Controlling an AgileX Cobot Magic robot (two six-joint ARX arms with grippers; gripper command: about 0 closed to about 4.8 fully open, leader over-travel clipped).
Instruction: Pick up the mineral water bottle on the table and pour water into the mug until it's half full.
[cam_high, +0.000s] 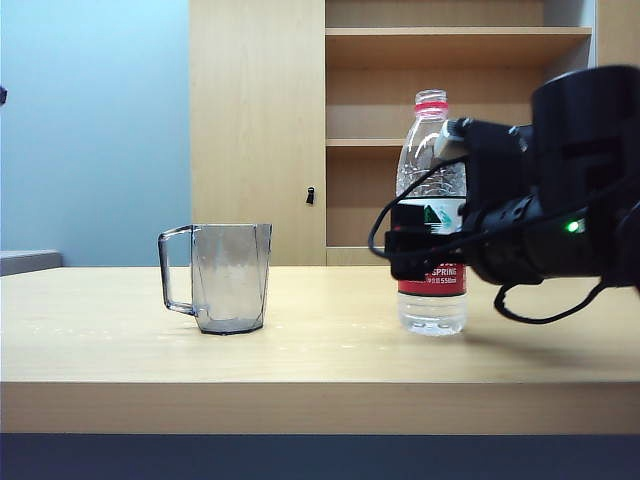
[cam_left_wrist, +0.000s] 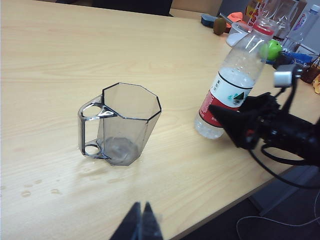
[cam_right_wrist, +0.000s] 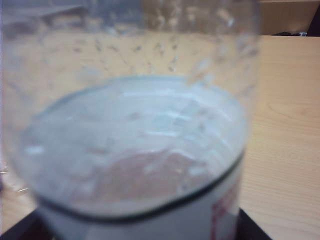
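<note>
Upright, the mineral water bottle (cam_high: 432, 215) is standing uncapped on the table (cam_high: 320, 340), right of the mug (cam_high: 228, 277) and well apart from it. Its water (cam_high: 432, 311) is sitting near the top of the label. Reaching in from the right, the right gripper (cam_high: 412, 254) is standing around the bottle's label band with jaws spread wide, not clamping it. Nearer the front edge, the left gripper (cam_left_wrist: 140, 223) is hovering with its fingers pressed together, holding nothing. Behind the table a wooden shelving cabinet (cam_high: 400, 120) is showing.
</note>
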